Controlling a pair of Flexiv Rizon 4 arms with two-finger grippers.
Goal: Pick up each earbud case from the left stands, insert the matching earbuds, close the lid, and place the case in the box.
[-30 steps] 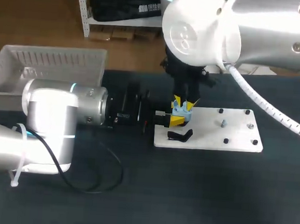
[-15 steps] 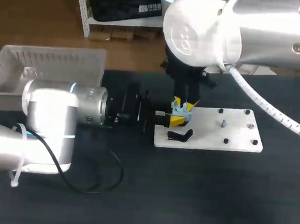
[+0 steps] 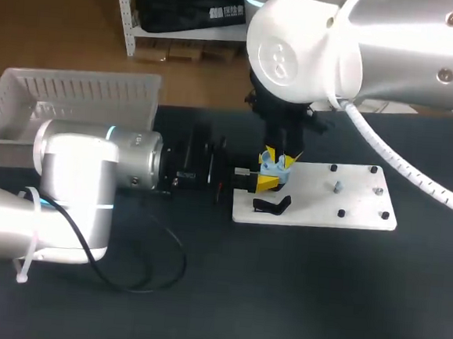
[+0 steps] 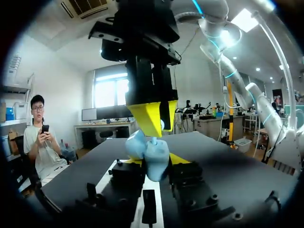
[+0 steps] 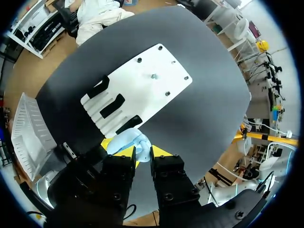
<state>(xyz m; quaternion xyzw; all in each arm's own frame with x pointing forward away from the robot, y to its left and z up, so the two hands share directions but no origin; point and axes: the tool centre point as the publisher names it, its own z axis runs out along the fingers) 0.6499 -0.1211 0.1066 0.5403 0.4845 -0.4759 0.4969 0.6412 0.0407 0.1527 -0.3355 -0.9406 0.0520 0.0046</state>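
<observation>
A light-blue earbud case (image 3: 273, 171) (image 4: 153, 156) hangs over the left end of the white plate (image 3: 349, 201), its lid (image 4: 135, 144) open to one side. My left gripper (image 3: 265, 183) (image 4: 155, 162) comes in level from the left and is shut on the case body. From above, my right gripper (image 3: 279, 157) (image 4: 153, 121) (image 5: 142, 153) points straight down onto the case (image 5: 126, 141). Its yellow tips are shut on a small light-blue earbud (image 4: 153, 140) that stands in the case's opening.
Black stands (image 3: 272, 206) (image 5: 113, 105) sit on the plate's left end, and small pegs (image 3: 337, 186) on its right half. A white slatted box (image 3: 75, 95) stands at the table's far left. A black cable (image 3: 160, 262) loops on the dark tabletop beside my left arm.
</observation>
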